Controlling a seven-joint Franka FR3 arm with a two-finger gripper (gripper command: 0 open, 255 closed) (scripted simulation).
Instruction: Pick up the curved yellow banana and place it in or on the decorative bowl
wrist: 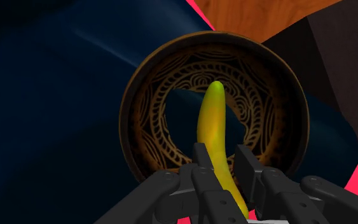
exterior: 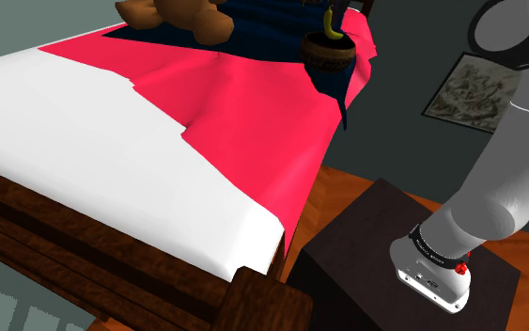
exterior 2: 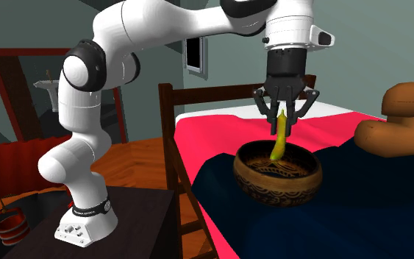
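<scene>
Spanning the shoulder view, you see the bed (exterior: 65, 141), its white sheet overlaid by a pink cover (exterior: 253, 132) and, at the far end, by a dark blue blanket (exterior 2: 389, 213). Your white arm (exterior 2: 95, 73) rises from the dark stand (exterior 2: 135, 213) beside the bed and arches over the blanket. A brown plush toy (exterior 2: 407, 110) lies on the blanket, near the bowl. The brown patterned bowl (exterior 2: 271, 187) sits upright on the blanket, directly beneath the wrist. The yellow banana (exterior 2: 278, 140) hangs nearly upright with its lower tip below the rim, inside the bowl; whether it touches the bottom you cannot tell. The jaws are closed on the banana's upper end, one finger pressed against each side.
</scene>
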